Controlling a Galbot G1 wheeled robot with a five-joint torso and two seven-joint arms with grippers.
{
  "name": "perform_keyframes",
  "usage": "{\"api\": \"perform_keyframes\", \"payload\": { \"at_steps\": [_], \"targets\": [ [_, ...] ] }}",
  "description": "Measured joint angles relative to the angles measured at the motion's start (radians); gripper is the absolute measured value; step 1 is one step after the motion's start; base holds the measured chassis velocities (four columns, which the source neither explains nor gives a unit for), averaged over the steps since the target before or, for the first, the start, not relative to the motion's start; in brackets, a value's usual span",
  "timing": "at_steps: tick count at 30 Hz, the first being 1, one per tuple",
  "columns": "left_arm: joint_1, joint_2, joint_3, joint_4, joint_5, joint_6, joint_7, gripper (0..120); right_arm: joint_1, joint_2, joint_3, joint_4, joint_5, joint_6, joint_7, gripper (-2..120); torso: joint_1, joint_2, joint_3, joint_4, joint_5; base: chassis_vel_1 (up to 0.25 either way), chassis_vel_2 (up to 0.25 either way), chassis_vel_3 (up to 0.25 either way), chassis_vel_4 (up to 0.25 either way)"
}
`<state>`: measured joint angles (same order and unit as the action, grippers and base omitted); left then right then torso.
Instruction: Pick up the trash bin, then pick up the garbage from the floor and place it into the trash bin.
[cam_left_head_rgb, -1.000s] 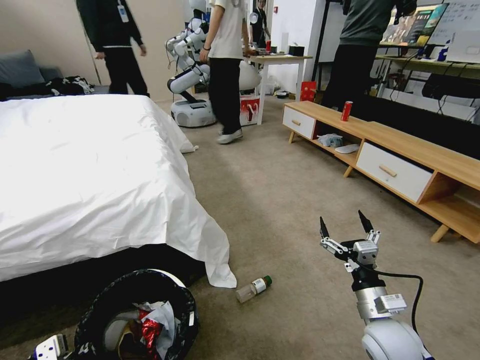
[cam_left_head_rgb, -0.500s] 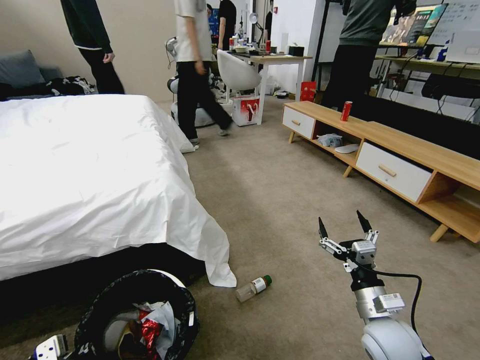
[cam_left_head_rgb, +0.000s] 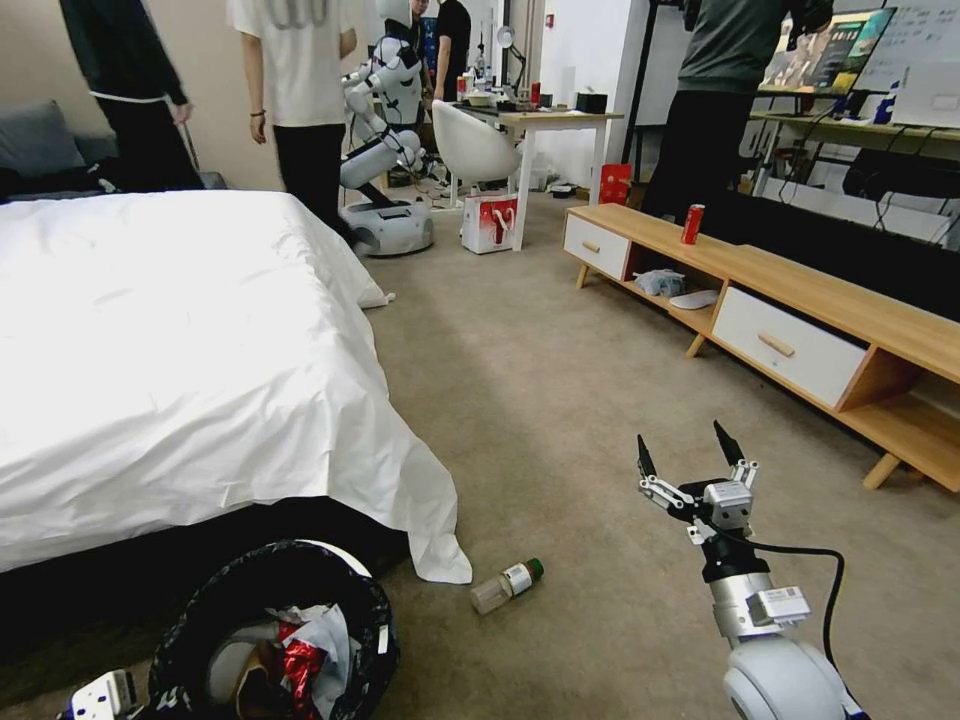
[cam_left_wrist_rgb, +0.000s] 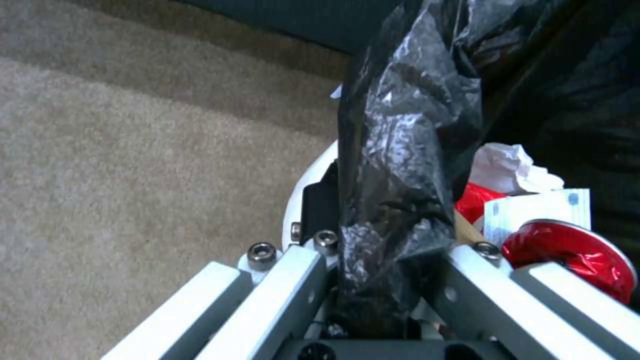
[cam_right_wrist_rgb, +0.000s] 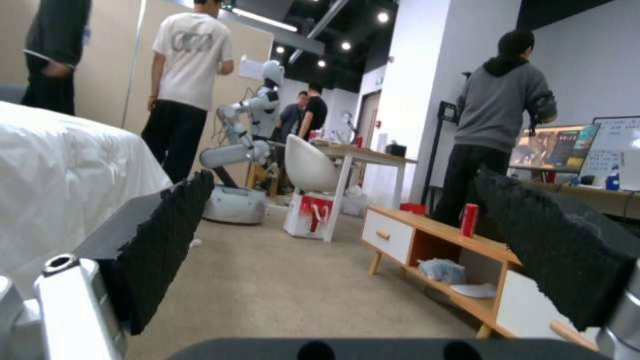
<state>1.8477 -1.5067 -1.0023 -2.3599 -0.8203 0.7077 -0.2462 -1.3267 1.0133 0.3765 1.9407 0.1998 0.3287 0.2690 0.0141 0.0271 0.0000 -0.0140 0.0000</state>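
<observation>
My head view takes in the bed (cam_left_head_rgb: 170, 350) under its white sheet on my left, the carpet (cam_left_head_rgb: 560, 400) down the middle and the long wooden counter (cam_left_head_rgb: 800, 290) on my right with an upright red can (cam_left_head_rgb: 692, 222) on top. The trash bin (cam_left_head_rgb: 270, 625) sits low on my left, just beside the bed's corner, its black bag crinkled over the white rim. The left wrist view adds what my head cannot see: my left claw (cam_left_wrist_rgb: 373, 280) is clamped on the bin's rim and bag (cam_left_wrist_rgb: 400, 165), one finger outside the wall, the other inside. There, crumpled white tissue (cam_left_wrist_rgb: 507, 167) and a crushed red can (cam_left_wrist_rgb: 573, 257) lie in the bin.

My right arm reaches forward over the carpet, its wrist level, and my right claw (cam_left_head_rgb: 692, 455) hangs wide and empty, black pads (cam_right_wrist_rgb: 167, 240) well apart in the right wrist view. The clear bottle (cam_left_head_rgb: 506, 585) with its green cap lies on its side on the carpet, between the bin and my right claw, near the sheet's hanging corner.
</observation>
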Motion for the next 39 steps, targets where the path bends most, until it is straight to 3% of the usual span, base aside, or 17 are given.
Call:
{"api": "perform_keyframes", "payload": {
  "at_steps": [28,34,39],
  "targets": [
    [-0.001,-0.002,0.002,0.002,0.001,0.000,0.002,0,0.032,-0.010,-0.025,-0.027,-0.001,0.009,-0.013,100,0.000,0.000,0.000,-0.0001,0.0000,-0.060,0.062,0.057,-0.061],
    [0.005,0.001,0.002,0.002,0.001,0.000,0.001,0,0.101,-0.075,-0.112,-0.035,0.029,-0.091,0.005,100,0.000,0.000,0.000,0.0000,-0.0001,0.000,0.000,0.000,0.000],
    [-0.002,0.008,0.008,0.002,-0.001,0.003,-0.001,0,0.244,-0.174,-0.293,-0.065,0.169,-0.262,0.036,100,0.000,0.000,0.000,0.0004,0.0000,0.000,0.000,0.000,0.000]
  ]
}}
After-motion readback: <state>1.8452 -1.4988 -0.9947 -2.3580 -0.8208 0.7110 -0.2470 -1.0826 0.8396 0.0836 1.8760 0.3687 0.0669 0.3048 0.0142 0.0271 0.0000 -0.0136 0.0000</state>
